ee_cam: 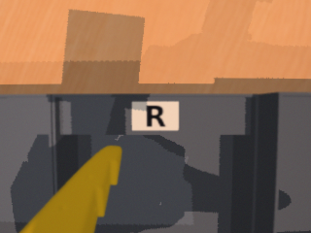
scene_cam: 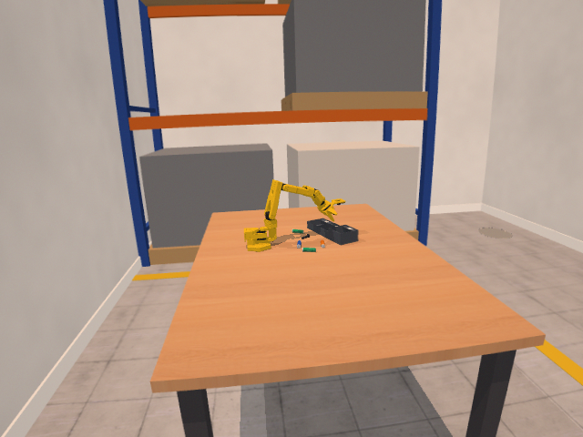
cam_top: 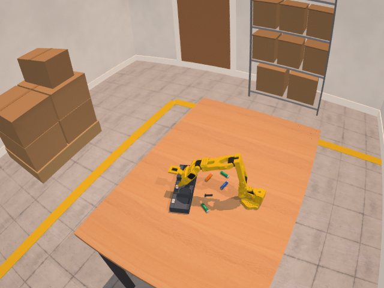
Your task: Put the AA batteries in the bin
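Four batteries lie on the table between the arm's base and the bins: an orange one, a green one, a blue one and a second green one. A dark row of bins stands to the left of them, also seen in the exterior view. My gripper is open and empty above the middle of the row. In the wrist view one yellow finger hangs over a bin labelled R. I see no battery in that bin. I cannot see a label E.
A small black bolt lies among the batteries. The arm's base stands to the right of them. The table edges are far from the bins.
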Tool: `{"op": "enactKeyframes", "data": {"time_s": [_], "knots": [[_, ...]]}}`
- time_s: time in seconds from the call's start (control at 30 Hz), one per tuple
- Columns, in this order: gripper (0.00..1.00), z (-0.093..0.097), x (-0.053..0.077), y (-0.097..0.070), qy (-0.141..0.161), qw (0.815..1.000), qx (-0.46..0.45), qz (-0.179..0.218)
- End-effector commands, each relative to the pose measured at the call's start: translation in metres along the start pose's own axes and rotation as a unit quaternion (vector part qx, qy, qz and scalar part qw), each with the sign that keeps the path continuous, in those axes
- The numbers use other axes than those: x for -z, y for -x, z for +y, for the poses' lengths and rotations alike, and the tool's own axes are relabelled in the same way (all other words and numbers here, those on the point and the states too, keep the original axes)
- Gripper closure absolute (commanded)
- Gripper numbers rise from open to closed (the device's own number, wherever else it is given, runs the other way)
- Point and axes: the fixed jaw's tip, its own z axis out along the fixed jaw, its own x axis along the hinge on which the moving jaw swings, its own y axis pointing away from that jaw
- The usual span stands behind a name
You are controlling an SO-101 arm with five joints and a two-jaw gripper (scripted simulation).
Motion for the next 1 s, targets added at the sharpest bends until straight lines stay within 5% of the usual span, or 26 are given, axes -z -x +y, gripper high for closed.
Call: {"op": "enactKeyframes", "data": {"time_s": [0.0,0.4,0.97], "knots": [[0.0,0.004,0.012,0.015,0.007,0.999,0.0,-0.037],[0.0,0.012,0.012,0.016,0.013,1.0,-0.004,-0.028],[0.0,0.077,0.014,0.013,0.052,0.996,-0.043,0.053]]}}
